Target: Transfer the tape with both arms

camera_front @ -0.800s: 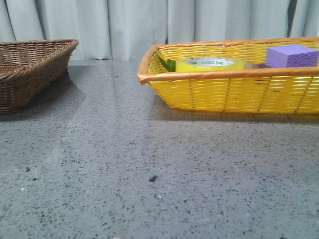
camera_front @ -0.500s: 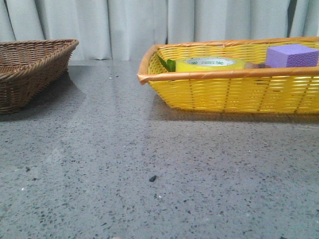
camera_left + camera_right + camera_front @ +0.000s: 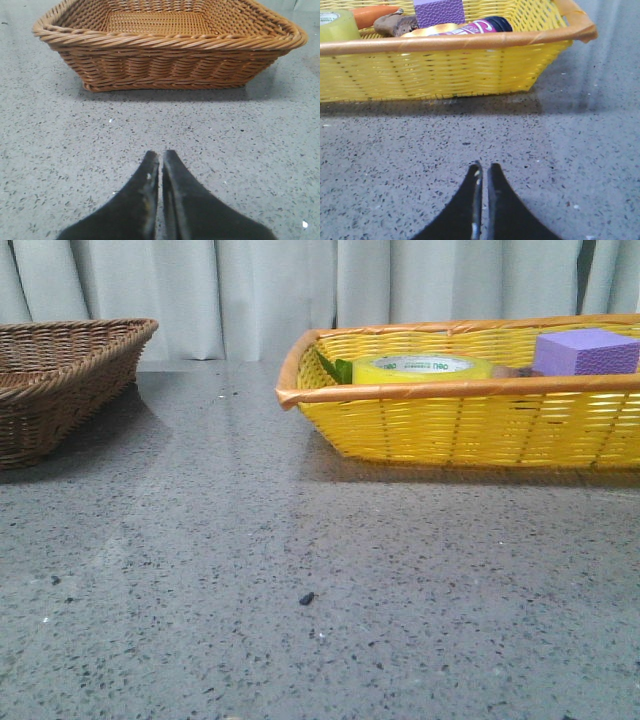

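Tape (image 3: 425, 369) in yellow basket (image 3: 470, 425), left gripper (image 3: 161, 167) closed empty, right gripper (image 3: 483, 172) likewise

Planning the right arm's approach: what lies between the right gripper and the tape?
In the right wrist view, bare table, then the yellow basket's near wall, separate the shut right gripper from the tape.

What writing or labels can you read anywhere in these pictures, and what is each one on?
Green print on the white core ring of the tape: too small and blurred to read for sure in the front view.
Pink and dark label on the bottle lying in the yellow basket: blurred, unreadable.
No other text shows.
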Robot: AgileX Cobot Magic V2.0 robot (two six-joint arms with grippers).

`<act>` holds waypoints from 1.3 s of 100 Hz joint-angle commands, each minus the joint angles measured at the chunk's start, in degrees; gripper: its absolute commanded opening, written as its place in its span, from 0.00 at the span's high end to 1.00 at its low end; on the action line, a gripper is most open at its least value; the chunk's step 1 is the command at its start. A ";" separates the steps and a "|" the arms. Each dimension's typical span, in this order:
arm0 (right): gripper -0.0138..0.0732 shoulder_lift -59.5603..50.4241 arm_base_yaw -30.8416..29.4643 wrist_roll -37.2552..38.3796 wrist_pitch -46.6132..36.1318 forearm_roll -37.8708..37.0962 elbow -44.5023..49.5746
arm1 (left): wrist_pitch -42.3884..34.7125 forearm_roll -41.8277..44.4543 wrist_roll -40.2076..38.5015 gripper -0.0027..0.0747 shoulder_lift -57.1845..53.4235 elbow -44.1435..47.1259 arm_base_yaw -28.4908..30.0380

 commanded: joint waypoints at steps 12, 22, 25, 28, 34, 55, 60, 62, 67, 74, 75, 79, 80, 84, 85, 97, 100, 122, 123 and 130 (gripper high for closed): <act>0.92 -1.01 -0.32 -0.48 -0.85 0.00 1.26 | -2.81 -0.24 -0.58 0.99 -1.63 0.68 0.11; 0.92 -1.01 -0.32 -0.48 -0.85 0.00 1.26 | -3.74 -0.24 -0.58 0.99 -1.63 0.68 0.11; 0.92 -1.01 -0.32 -0.48 -0.85 0.00 1.26 | -3.75 -0.24 -0.58 0.99 -1.63 0.68 0.11; 0.92 -1.01 -0.32 -0.48 -0.85 0.00 1.26 | -4.01 -0.24 -0.58 0.99 -1.63 0.68 0.11; 0.92 -1.01 -0.32 -0.48 -0.85 0.00 1.26 | -4.16 -0.24 -0.58 0.99 -1.63 0.68 0.11; 0.92 -1.01 -0.32 -0.48 -0.85 0.00 1.26 | -4.60 -0.37 -0.58 0.99 -1.63 0.68 0.11; 0.92 -1.01 -0.32 -0.48 -0.85 0.00 1.26 | -4.60 -0.37 -0.58 0.99 -1.63 0.68 0.11; 0.92 -1.01 -0.32 -0.48 -0.85 0.00 1.26 | -4.60 -0.37 -0.58 0.99 -1.63 0.68 0.11; 0.92 -1.01 -0.32 -0.48 -0.85 0.00 1.26 | -4.60 -0.37 -0.58 0.99 -1.63 0.68 0.11; 0.92 -1.01 -0.32 -0.48 -0.85 0.00 1.26 | -4.68 -0.37 -0.58 0.99 -1.63 0.68 0.11; 0.92 -1.01 -0.32 -0.48 -0.85 0.00 1.26 | -4.79 -0.37 -0.58 0.99 -1.63 0.68 0.11; 0.92 -1.01 -0.32 -0.48 -0.85 0.00 1.26 | -4.82 -0.37 -0.58 0.99 -1.63 0.68 0.11; 0.92 -1.01 -0.32 -0.48 -0.85 0.00 1.26 | -4.82 -0.37 -0.58 0.99 -1.63 0.68 0.11; 0.92 -1.01 -0.32 -0.48 -0.85 0.00 1.26 | -4.96 -0.37 -0.58 0.99 -1.63 0.68 0.11; 0.92 -1.01 -0.32 -0.48 -0.85 0.00 1.26 | -4.96 -0.37 -0.58 0.99 -1.63 0.68 0.11; 0.92 -1.01 -0.32 -0.48 -0.85 0.00 1.26 | -5.73 -0.37 -0.58 0.99 -1.63 0.68 0.11; 0.92 -1.01 -0.32 -0.48 -0.85 0.00 1.26 | -5.96 -0.37 -0.58 0.99 -1.63 0.68 0.11; 0.92 -1.01 -0.32 -0.48 -0.85 0.00 1.26 | -9.75 -0.37 -0.58 0.99 -1.63 0.68 0.11; 0.92 -1.01 -0.32 -0.48 -0.85 0.00 1.26 | -9.85 -0.37 -0.58 0.99 -1.63 0.68 0.11; 0.92 -1.01 -0.32 -0.48 -0.85 0.00 1.26 | -9.83 -0.37 -0.58 0.99 -1.63 0.68 0.11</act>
